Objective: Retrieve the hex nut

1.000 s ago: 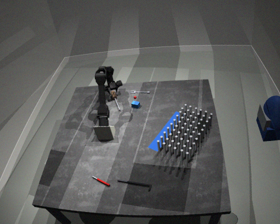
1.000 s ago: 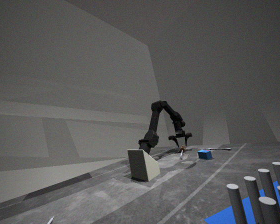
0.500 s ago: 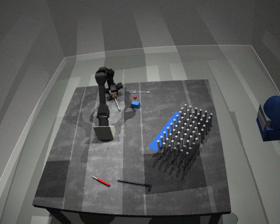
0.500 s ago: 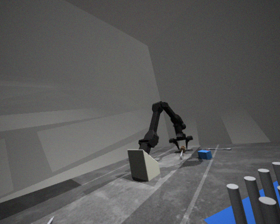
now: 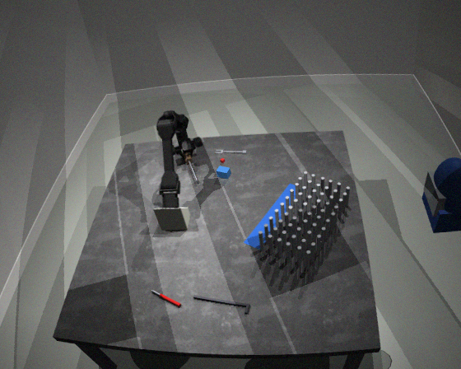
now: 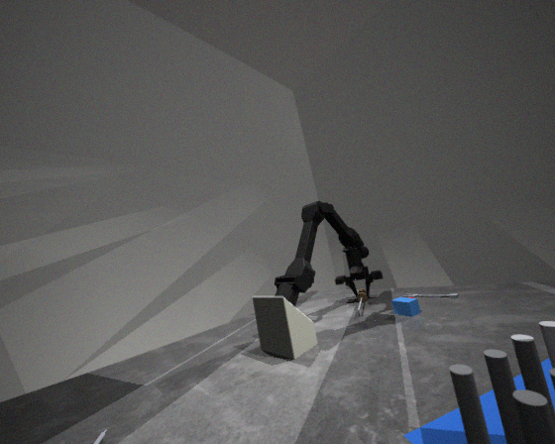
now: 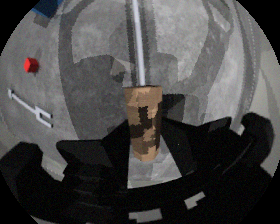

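Observation:
My gripper (image 5: 188, 156) (image 6: 361, 292) (image 7: 143, 120) is down at the table's back left, and its fingers are shut on the brown wooden handle (image 7: 143, 117) of a thin metal pick. The pick's rod (image 5: 193, 171) (image 6: 360, 306) (image 7: 138, 36) lies on the table and points away from the gripper. The field of standing grey spacers (image 5: 310, 214) (image 6: 502, 387) is far off at the right. The blue taped strip (image 5: 282, 199) (image 6: 453, 426) lies along the field's near side. The hex nut is hidden among the spacers.
A blue block (image 5: 223, 171) (image 6: 405, 305), a small red cube (image 5: 222, 160) (image 7: 31, 64) and a silver forked tool (image 5: 230, 151) (image 6: 430, 295) lie near the gripper. A red-handled tool (image 5: 166, 298) and a black L-shaped hook (image 5: 221, 302) lie at the front. The arm's grey base (image 5: 171, 218) (image 6: 281, 327) stands left of centre.

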You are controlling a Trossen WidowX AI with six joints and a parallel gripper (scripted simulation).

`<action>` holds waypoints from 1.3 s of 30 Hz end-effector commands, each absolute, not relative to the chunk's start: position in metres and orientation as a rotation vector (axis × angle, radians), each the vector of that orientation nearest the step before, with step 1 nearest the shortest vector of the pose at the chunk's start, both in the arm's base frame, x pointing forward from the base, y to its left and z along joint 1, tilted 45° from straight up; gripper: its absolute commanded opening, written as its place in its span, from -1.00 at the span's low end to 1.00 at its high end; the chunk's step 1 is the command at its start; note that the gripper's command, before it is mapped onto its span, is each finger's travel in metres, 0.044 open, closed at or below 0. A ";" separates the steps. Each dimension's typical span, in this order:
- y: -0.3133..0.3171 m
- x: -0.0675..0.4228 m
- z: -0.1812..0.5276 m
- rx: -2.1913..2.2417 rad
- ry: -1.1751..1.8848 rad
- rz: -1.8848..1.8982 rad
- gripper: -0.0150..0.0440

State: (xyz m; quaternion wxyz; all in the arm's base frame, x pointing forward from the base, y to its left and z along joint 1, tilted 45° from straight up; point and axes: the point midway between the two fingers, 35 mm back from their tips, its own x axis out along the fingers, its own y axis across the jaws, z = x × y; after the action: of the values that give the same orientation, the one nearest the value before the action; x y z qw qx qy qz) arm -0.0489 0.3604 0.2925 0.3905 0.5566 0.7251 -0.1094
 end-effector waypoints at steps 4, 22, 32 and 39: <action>0.334 -0.046 0.320 1.414 1.843 -0.278 -0.49; 0.318 -0.044 0.333 1.185 1.792 0.026 -0.49; 0.318 -0.045 0.333 0.936 1.703 0.325 -0.49; 0.318 -0.045 0.333 0.757 1.620 0.519 -0.49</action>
State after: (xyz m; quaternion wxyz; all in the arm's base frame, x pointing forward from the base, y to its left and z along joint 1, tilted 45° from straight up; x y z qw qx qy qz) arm -0.0455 0.3183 0.3326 0.5769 0.3561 0.7113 0.1855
